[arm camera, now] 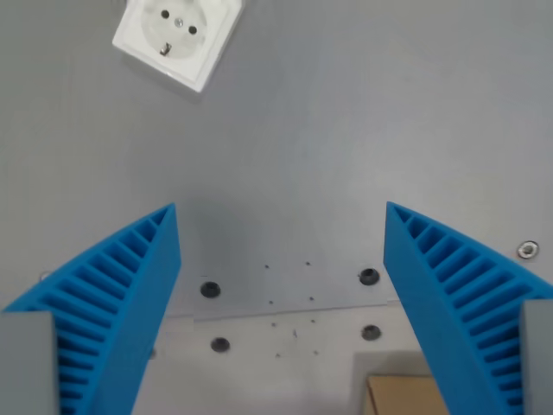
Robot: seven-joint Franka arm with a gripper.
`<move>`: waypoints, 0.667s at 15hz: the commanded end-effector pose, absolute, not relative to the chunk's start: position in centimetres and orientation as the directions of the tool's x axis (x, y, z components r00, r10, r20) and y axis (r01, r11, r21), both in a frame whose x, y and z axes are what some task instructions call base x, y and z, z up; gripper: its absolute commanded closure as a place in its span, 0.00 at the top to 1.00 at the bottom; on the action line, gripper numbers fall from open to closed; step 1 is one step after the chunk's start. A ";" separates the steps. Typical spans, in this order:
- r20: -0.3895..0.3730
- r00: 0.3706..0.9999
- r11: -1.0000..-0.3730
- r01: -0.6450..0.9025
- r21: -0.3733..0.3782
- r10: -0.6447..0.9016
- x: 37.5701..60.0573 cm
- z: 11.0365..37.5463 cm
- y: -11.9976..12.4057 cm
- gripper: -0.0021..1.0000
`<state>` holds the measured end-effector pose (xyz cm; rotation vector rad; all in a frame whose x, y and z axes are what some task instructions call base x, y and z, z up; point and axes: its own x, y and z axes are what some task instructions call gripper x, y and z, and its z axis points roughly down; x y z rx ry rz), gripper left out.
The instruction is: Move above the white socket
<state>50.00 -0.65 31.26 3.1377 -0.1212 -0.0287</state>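
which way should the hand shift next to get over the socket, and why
Probably a shift toward the wrist view's upper left. The white socket sits at the top left edge, partly cut off, while the open hand frames only bare grey table. That move should bring the socket between the blue fingers.

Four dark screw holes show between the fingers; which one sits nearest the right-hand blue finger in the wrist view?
The upper-right screw hole, just beside the right blue finger; the lower-right one sits slightly farther off.
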 end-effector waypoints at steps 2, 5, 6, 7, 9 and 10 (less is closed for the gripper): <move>0.049 0.950 -0.951 -0.309 -0.003 -0.308 50.7 29.2 0.3 1.00; 0.055 0.930 -0.931 -0.364 -0.007 -0.364 51.4 27.7 0.9 1.00; 0.056 0.923 -0.924 -0.382 -0.008 -0.382 51.6 27.2 1.1 1.00; 0.053 0.916 -0.917 -0.399 -0.008 -0.399 51.9 26.7 1.2 1.00; 0.052 0.902 -0.904 -0.428 -0.008 -0.428 52.3 25.8 1.6 1.00; 0.049 0.896 -0.897 -0.441 -0.007 -0.441 52.5 25.3 1.8 1.00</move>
